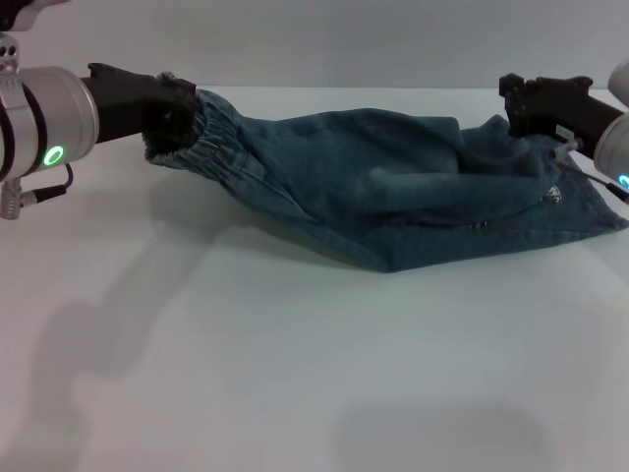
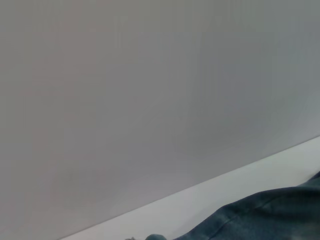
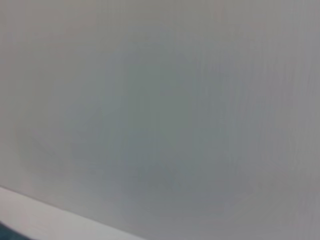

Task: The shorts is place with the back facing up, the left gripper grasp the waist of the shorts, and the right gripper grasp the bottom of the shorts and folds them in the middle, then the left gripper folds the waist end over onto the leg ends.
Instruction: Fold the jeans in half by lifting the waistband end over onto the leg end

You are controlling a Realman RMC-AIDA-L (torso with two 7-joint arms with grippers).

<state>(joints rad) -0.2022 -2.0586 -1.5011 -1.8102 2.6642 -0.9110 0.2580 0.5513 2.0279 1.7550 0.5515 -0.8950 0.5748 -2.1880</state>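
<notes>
Shorts [image 1: 393, 197] stretched across far table [image 1: 295, 374], lifted between tools. Left tool [image 1: 172, 116] clamped on waist [image 1: 201, 143]; right tool [image 1: 526, 113] clamped on leg hems [image 1: 580, 197]. Lengthwise fold in hand. Next: lay halves flat, edges aligned.

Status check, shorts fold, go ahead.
Left gripper clamped on waist. Right gripper on leg end. Shorts lifted, sagging between them. Nothing in the way.
</notes>
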